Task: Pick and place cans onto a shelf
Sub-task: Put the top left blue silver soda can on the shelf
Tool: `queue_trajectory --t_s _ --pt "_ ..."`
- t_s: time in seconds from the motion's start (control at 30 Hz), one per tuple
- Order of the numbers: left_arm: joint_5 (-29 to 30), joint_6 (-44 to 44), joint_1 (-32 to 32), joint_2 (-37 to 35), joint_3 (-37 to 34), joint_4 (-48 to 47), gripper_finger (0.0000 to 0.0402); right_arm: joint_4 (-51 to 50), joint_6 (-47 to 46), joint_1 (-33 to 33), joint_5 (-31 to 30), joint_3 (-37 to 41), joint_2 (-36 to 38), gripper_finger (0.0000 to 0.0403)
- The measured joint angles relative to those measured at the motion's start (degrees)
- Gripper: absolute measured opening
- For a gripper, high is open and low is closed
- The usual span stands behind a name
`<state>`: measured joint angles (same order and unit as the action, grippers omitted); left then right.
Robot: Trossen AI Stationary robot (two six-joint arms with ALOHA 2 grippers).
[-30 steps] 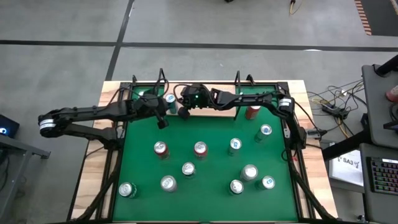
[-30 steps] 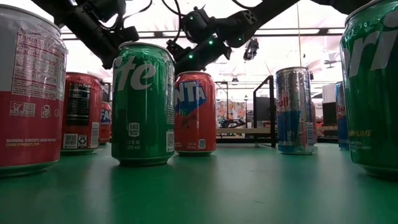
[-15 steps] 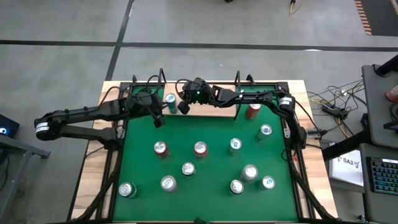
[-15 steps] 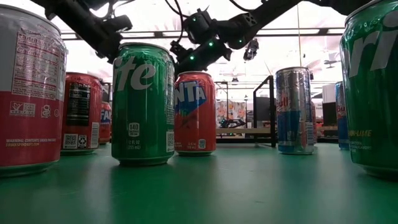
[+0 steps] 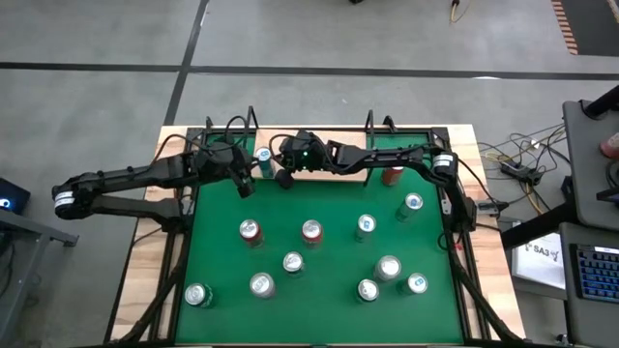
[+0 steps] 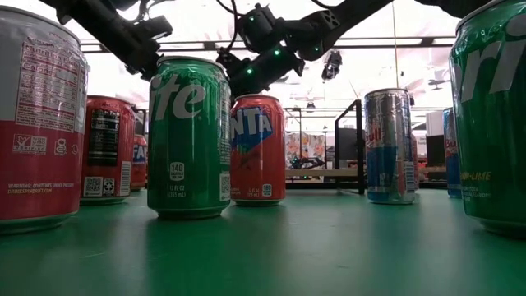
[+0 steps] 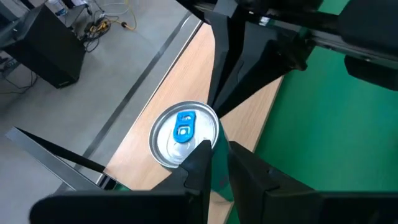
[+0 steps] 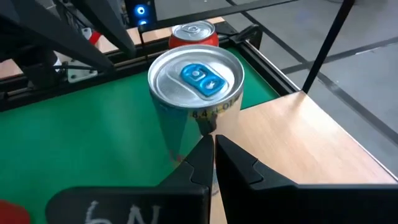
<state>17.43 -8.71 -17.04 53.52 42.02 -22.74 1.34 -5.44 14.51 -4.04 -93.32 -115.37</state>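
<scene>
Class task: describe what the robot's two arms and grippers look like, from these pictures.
Both arms are slim, dark, jointed links with pale silver bands near the shoulder and loose black cables. The right arm shows small green lights. The left gripper and the right gripper each end in two black, wedge-shaped fingers.

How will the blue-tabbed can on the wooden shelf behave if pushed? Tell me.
The can looks slim and upright, so a high push would probably tip it. Its tab seems unopened, so it is likely full and heavy for its size. Once down, its round side could roll off the shelf.
</scene>
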Motion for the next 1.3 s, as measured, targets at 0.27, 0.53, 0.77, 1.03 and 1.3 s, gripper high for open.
queue_trajectory --t_s 0.27,0.53,0.77,1.03,1.3 --pt "-8.17 0.03 0.03 -0.28 0.00 -0.02 0.0036 -4.51 -0.94 -0.14 -0.45 0.00 0.63 0.0009" --pt "-13.81 1.38 0.04 4.67 -0.68 5.32 0.0036 -5.91 2.00 0.14 -0.49 0.00 1.83 0.0009" --pt "-3.35 2.64 0.02 7.37 0.39 5.14 0.0036 -7.20 3.17 0.14 -0.51 -0.02 2.73 0.0009" --pt "0.20 3.22 -0.07 7.32 0.48 3.09 0.0036 -6.62 3.97 0.51 -0.54 -0.02 2.73 0.0009" --pt "0.22 3.26 -0.04 7.31 0.49 2.58 0.0036 -6.84 3.70 0.49 -0.51 -0.02 2.69 0.0009"
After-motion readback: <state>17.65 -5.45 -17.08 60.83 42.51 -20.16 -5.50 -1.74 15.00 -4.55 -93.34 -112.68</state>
